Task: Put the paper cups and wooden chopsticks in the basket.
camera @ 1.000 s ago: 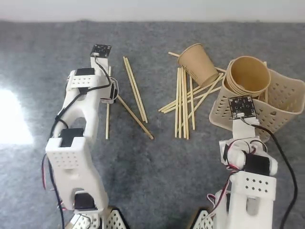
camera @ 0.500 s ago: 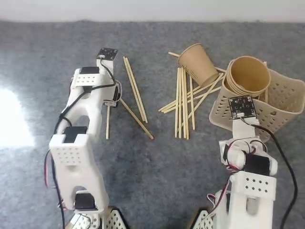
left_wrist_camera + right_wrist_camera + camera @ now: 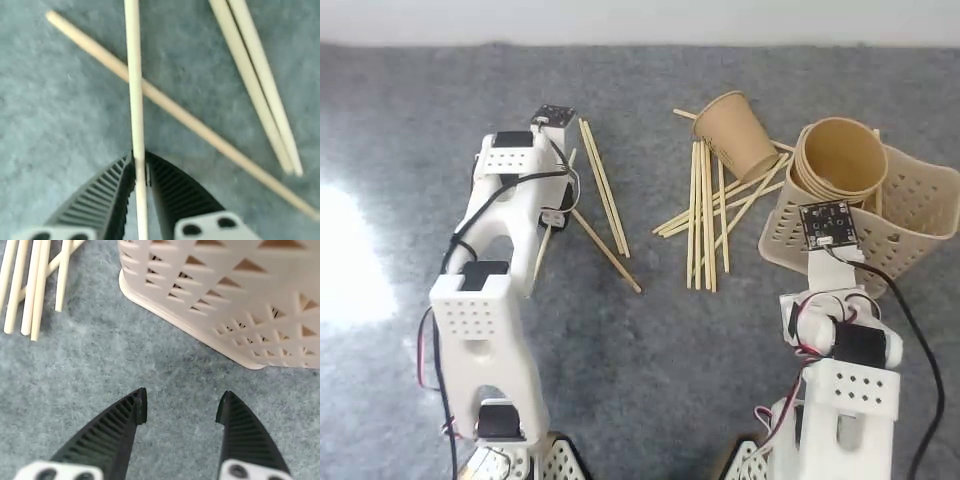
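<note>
One chopstick (image 3: pixel 134 75) is pinched tight in the left gripper (image 3: pixel 140 159), crossing over a second chopstick (image 3: pixel 210 132) on the counter (image 3: pixel 60 125). A cup (image 3: pixel 738 132) lies tipped on the pile (image 3: pixel 704 215) beside the basket (image 3: pixel 925 215), which holds stacked cups (image 3: pixel 842 155). The right gripper (image 3: pixel 181 407) hangs wide open just beside the basket.

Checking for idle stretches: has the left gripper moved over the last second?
Yes. The left gripper has swung toward the chopstick pair, tilting its held chopstick.
</note>
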Motion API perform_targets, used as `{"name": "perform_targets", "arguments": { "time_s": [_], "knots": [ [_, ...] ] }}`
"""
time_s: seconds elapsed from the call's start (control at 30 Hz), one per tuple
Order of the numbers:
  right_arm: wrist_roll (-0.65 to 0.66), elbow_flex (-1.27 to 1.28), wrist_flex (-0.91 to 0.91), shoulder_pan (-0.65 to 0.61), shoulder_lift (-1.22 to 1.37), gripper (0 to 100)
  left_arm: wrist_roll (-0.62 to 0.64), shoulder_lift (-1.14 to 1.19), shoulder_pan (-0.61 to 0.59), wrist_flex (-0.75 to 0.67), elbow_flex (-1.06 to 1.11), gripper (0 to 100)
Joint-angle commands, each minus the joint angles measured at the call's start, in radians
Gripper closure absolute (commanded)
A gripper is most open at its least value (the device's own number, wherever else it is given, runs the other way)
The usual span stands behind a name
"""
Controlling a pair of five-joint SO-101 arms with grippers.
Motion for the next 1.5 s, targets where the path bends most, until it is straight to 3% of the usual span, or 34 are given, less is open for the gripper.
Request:
{"name": "perform_targets", "arguments": {
  "time_s": [0.0,0.3,0.63,0.8,0.9,0.97,1.1,1.27,1.47],
  "knots": [
    [-0.008,-0.003,-0.013,-0.007,-0.015,76.8,-0.025,-0.123,0.012,0.115,-0.074,99],
    [-0.008,-0.003,-0.012,-0.007,-0.015,76.8,-0.103,-0.437,0.097,0.284,-0.087,99],
    [-0.006,0.058,-0.056,-0.007,-0.016,76.8,-0.112,-0.778,0.265,0.287,-0.022,99],
    [0.002,0.068,-0.022,0.001,-0.016,76.8,0.032,-0.941,0.353,0.287,-0.015,99],
    [0.129,0.068,0.022,0.005,-0.016,76.8,0.086,-1.017,0.413,0.285,0.015,99],
    [0.196,0.064,0.05,0.045,-0.016,76.8,0.112,-1.071,0.454,0.282,0.035,99],
    [0.209,0.06,0.051,0.166,-0.03,76.8,0.146,-1.192,0.549,0.262,0.048,99],
    [0.281,0.061,0.076,0.358,-0.199,77.5,0.098,-1.27,0.631,0.212,0.05,99],
    [0.299,0.069,0.104,0.639,-0.568,99.4,0.052,-1.28,0.64,0.15,0.048,99]
  ]
}}
